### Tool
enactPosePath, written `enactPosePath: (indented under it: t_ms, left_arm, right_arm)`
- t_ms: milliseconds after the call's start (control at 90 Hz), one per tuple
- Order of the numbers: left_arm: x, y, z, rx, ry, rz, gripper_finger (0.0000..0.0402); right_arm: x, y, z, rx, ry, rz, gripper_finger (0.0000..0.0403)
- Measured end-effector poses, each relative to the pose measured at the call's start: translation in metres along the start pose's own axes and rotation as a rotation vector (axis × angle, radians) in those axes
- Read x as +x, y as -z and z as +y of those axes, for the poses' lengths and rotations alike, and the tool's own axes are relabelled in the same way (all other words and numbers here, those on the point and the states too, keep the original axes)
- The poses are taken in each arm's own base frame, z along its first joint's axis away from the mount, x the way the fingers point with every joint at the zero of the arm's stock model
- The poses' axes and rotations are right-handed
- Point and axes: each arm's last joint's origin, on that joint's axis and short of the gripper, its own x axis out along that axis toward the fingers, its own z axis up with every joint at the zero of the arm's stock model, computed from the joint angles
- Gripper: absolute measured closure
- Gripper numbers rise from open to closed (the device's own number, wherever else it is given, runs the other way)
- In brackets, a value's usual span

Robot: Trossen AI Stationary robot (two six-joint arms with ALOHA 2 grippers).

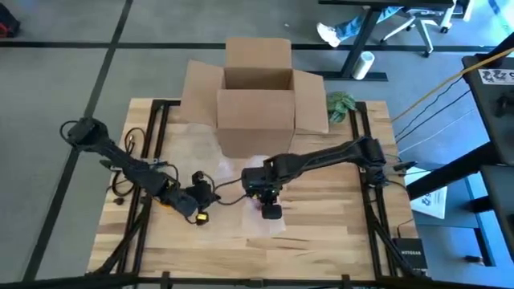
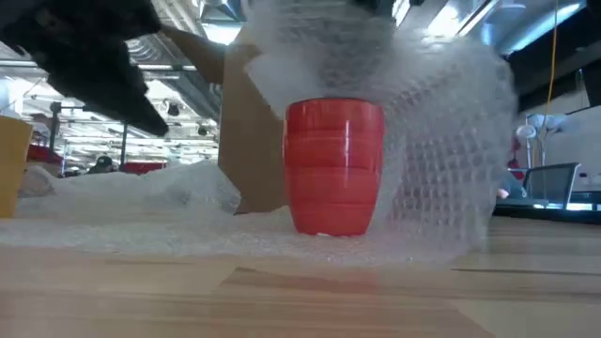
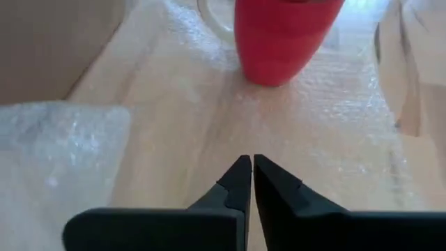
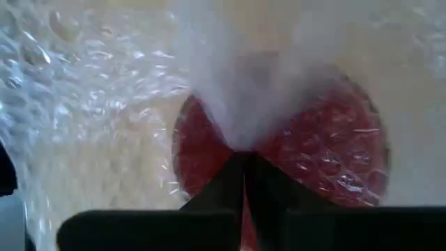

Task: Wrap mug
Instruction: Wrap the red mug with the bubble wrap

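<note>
A red mug (image 2: 333, 164) stands upright on its base on a sheet of bubble wrap (image 2: 141, 202) spread over the wooden table. Part of the wrap (image 2: 441, 141) rises beside the mug and arches over its top. My right gripper (image 4: 244, 164) hangs right above the mug, shut on this raised wrap; through the wrap the mug (image 4: 334, 153) shows red below. My left gripper (image 3: 251, 174) is shut with nothing between its fingers, low over the table to the mug's left, pointing at the mug (image 3: 282, 38). My right gripper pinches a gathered bit of the bubble wrap (image 4: 240, 136) between its two fingers, coming from above and pointing down. The wrap is drawn up into a peak at the fingers and drapes from there over the mug's mouth, its lower part lying on the table.
An open cardboard box (image 1: 257, 96) stands just behind the mug at the table's far middle. A green bundle (image 1: 341, 104) lies at the far right corner. More loose wrap (image 3: 56, 139) lies on the left. Bare wood (image 1: 321, 241) lies toward the near edge.
</note>
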Motion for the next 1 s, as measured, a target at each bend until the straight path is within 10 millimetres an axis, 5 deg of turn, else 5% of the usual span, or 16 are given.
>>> enactPosePath:
  t_ms: [456, 733, 1000]
  left_arm:
    - [-0.007, 0.008, -0.018, -0.078, 0.029, -0.065, 0.0402]
    - [0.024, 0.007, -0.015, -0.017, -0.188, -0.199, 0.0402]
    - [0.028, 0.0, -0.011, -0.024, -0.371, -0.341, 0.0402]
  right_arm:
    - [0.042, -0.009, -0.01, -0.001, -0.046, 0.024, 0.0403]
    - [0.019, -0.02, 0.002, -0.046, -0.072, -0.022, 0.0403]
    - [-0.002, -0.029, 0.018, -0.102, -0.071, -0.052, 0.0403]
